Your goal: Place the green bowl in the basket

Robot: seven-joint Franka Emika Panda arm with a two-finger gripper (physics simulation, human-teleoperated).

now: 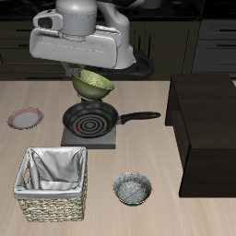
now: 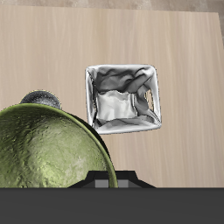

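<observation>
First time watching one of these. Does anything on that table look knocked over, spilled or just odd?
Nothing is spilled or toppled. The only odd sight is the green bowl, hanging tilted in the air under the claw, above the frying pan. The basket stands upright.

light wood table (image 1: 166, 217) carries: wicker basket (image 1: 53, 185) near front edge; grey metallic bowl (image 1: 132, 189) just beside it; pinkish plate (image 1: 25, 118) farther back; square stove pad (image 1: 90, 135) under frying pan (image 1: 91, 118); dark cabinet block (image 1: 206, 129) at one side.
</observation>
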